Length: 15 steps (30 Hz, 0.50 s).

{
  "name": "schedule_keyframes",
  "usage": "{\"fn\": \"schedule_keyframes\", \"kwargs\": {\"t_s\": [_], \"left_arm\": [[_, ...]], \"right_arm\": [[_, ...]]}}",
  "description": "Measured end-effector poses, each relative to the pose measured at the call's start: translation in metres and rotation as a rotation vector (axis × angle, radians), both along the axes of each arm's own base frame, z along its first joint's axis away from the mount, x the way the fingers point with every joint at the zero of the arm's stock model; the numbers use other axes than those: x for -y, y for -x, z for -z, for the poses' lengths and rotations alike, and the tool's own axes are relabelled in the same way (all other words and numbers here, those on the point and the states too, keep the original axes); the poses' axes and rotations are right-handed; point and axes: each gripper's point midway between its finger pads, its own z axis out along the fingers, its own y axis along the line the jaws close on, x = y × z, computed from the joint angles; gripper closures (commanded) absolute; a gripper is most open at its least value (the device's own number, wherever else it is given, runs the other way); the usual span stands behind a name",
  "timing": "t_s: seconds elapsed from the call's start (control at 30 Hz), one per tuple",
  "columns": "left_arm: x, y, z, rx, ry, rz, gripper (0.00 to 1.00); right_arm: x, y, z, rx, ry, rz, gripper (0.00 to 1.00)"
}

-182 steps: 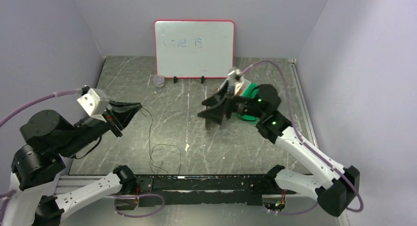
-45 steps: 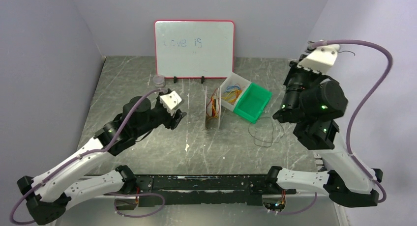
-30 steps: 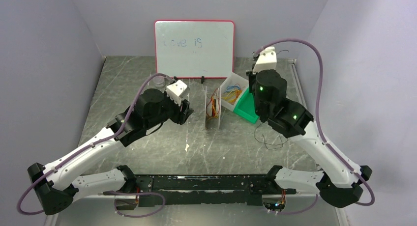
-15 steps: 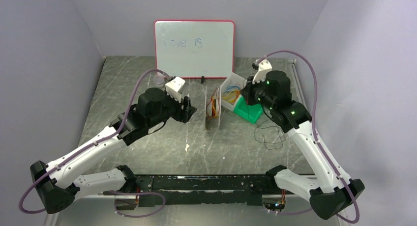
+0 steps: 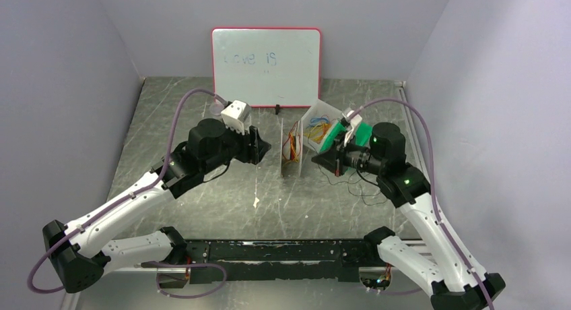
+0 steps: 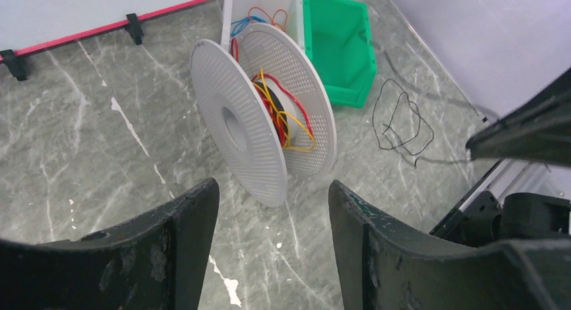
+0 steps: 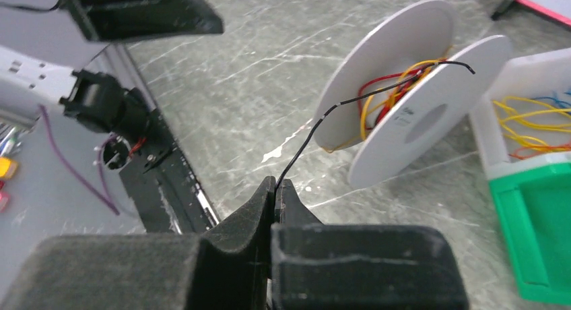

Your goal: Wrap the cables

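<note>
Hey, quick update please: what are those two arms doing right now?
Right gripper shut on black cable, tip near spool. Left gripper open, facing spool. Nothing blocking.

Light is even and diffuse from overhead in all three views, and you get only faint, soft shadows beneath the arms. The table (image 5: 202, 121) carries a dull sheen. The whiteboard (image 5: 266, 57) looks washed grey, its writing faint. The top view is slightly soft. In the wrist views, the left gripper (image 6: 273, 189) and right gripper (image 7: 275, 187) sit dark and soft near the lens. The black cable (image 7: 316, 127) and spool (image 7: 397, 74) are crisp.
</note>
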Motion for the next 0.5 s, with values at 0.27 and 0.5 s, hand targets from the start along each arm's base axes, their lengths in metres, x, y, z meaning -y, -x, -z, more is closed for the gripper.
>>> {"fn": "schedule_keyframes", "kwargs": {"t_s": [0.27,0.5], "left_arm": [[0.006,-0.002,-0.007,-0.016,0.062,-0.011,0.36],[0.018,-0.004,0.006,-0.059,0.063,0.010,0.38]], "right_arm": [[-0.010,0.023,0.024,-0.013,-0.045,-0.126,1.00],[-0.022,0.019,0.038,-0.001,-0.080,-0.163,1.00]]}}
